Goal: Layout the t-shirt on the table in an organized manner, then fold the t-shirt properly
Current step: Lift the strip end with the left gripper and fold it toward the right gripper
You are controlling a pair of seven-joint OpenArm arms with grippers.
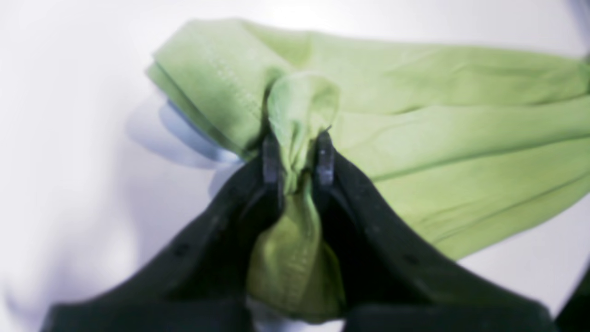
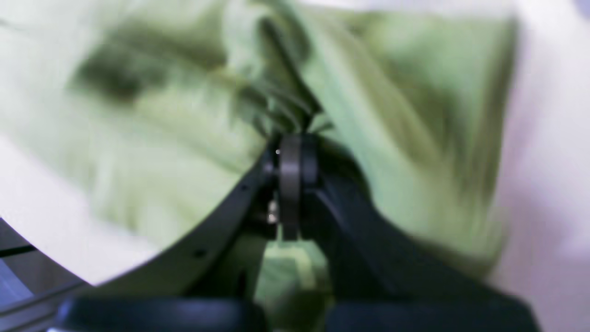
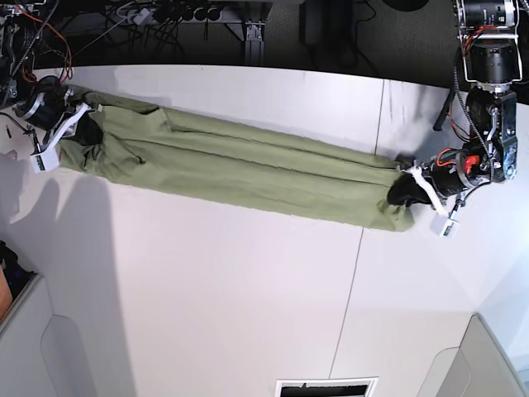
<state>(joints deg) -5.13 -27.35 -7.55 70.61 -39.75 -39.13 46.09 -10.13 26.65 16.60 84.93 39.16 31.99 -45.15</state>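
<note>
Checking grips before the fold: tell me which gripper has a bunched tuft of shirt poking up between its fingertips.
The left gripper: a tuft of the t-shirt bulges between its fingertips.

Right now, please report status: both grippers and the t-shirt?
Left gripper pinching t-shirt end. Right gripper shut on other end. Shirt stretched across table. Nothing in the way.
</note>
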